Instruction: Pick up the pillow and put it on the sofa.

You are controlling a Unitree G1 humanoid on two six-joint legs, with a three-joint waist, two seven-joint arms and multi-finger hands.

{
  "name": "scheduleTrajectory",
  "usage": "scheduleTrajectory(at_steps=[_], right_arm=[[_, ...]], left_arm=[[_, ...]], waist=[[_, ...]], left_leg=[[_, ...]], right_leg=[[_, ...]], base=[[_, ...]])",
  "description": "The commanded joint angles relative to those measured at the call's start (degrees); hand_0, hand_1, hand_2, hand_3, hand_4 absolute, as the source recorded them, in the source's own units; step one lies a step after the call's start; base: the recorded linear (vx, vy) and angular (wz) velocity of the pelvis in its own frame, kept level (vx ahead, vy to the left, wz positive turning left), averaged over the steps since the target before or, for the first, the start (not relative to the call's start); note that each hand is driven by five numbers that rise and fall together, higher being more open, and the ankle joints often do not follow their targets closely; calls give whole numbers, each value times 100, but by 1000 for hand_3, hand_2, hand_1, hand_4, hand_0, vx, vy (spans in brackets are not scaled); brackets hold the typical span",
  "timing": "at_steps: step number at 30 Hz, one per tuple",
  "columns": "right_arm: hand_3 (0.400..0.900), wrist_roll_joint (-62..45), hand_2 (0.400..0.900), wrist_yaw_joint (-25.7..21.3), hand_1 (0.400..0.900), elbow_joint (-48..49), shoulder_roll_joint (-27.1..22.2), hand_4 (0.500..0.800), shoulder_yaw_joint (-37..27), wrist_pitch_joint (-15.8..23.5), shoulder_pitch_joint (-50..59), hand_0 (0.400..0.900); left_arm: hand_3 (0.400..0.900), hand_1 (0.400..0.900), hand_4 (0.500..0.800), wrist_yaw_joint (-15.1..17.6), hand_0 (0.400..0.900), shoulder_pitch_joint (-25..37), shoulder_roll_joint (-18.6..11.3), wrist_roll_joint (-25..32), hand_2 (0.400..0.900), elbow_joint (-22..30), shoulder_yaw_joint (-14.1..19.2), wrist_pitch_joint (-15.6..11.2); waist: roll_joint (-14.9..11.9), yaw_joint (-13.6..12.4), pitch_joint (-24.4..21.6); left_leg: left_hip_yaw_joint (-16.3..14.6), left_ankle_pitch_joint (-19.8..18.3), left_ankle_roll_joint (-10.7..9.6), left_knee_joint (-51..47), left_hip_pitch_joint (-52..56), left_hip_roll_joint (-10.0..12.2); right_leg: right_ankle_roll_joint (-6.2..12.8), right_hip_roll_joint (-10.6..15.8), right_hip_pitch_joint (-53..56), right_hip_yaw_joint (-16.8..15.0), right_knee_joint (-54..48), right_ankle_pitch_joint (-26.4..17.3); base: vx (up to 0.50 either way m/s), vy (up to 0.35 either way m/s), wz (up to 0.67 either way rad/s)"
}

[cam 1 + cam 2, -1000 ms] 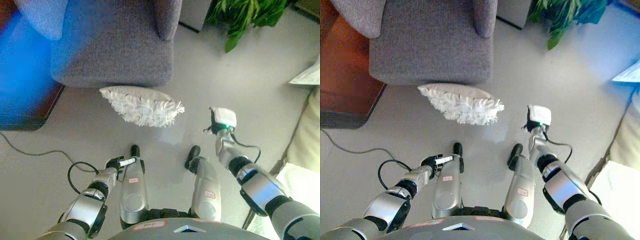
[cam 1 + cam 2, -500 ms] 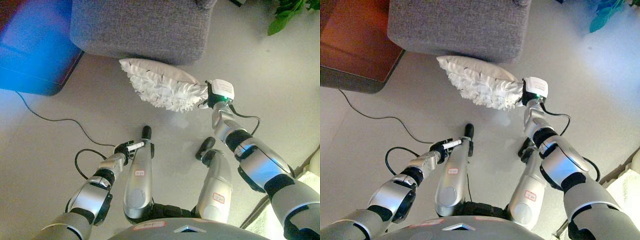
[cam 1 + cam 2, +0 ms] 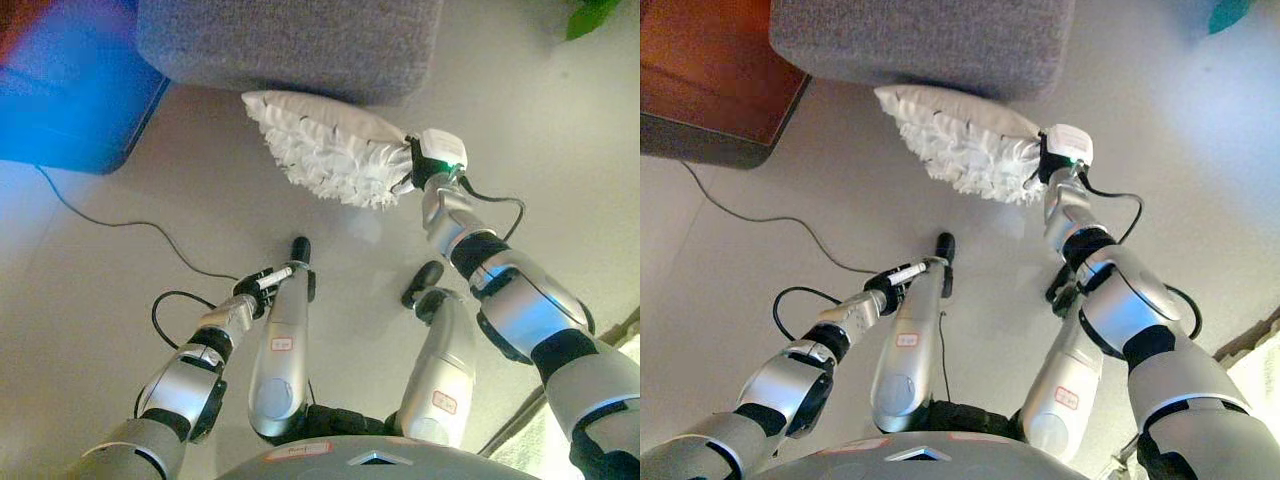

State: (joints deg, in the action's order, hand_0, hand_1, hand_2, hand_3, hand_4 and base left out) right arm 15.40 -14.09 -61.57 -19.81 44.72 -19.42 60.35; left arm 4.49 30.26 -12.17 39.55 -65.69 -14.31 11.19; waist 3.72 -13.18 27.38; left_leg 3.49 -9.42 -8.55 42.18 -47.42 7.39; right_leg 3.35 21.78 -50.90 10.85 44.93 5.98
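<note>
Nearest the robot, low and to its left, the left robot hand (image 3: pixel 262 283) hangs idle over the pale grey floor (image 3: pixel 120 290), well apart from the work; its fingers are spread wide around nothing, with 1 white-tipped finger pointing forward. Further out on the right, the right robot hand (image 3: pixel 412 172) sits at the right-hand end of the white, ruffle-textured pillow (image 3: pixel 330 150), touching it, but its fingers are mostly hidden behind the wrist and the fabric, so I cannot tell whether they are apart or clamped on the pillow. That pillow lies on the floor just in front of the grey fabric sofa (image 3: pixel 290 45), its long axis running left to right and slanting a little toward the robot at the right end. So the pillow stretches leftward from the right robot hand, which is plainly the farther of the 2 hands from the robot. Beyond the pillow, the sofa's front edge stands just behind it, probably touching; the lift will have to go up and away.
</note>
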Motion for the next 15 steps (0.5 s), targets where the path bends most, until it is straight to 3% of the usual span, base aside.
scheduleTrajectory(at_steps=[1,8,15], right_arm=[[900,-40,900,13,900,240,-122,800,-5,118,845,900],[900,-161,900,205,900,165,-209,800,164,197,1250,900],[900,-273,900,400,900,-8,-236,800,258,148,1606,900]], left_arm=[[900,900,800,435,900,-1055,-20,-23,900,-607,-351,907],[900,900,800,406,900,-1236,-80,141,900,-569,-262,804],[900,900,800,364,900,-1371,-165,240,900,-593,-133,770]], waist=[[147,-186,241],[253,-319,241],[350,-415,241]], left_leg=[[234,3,484,240,-522,-157],[449,-318,604,1371,-1615,-426],[565,-612,631,2340,-2368,-546]], right_leg=[[422,282,-211,-673,298,125],[281,209,-1222,-953,1243,437],[127,212,-1840,-1175,1954,794]], base=[[-48,67,1],[-50,41,-2],[-34,1,4]])
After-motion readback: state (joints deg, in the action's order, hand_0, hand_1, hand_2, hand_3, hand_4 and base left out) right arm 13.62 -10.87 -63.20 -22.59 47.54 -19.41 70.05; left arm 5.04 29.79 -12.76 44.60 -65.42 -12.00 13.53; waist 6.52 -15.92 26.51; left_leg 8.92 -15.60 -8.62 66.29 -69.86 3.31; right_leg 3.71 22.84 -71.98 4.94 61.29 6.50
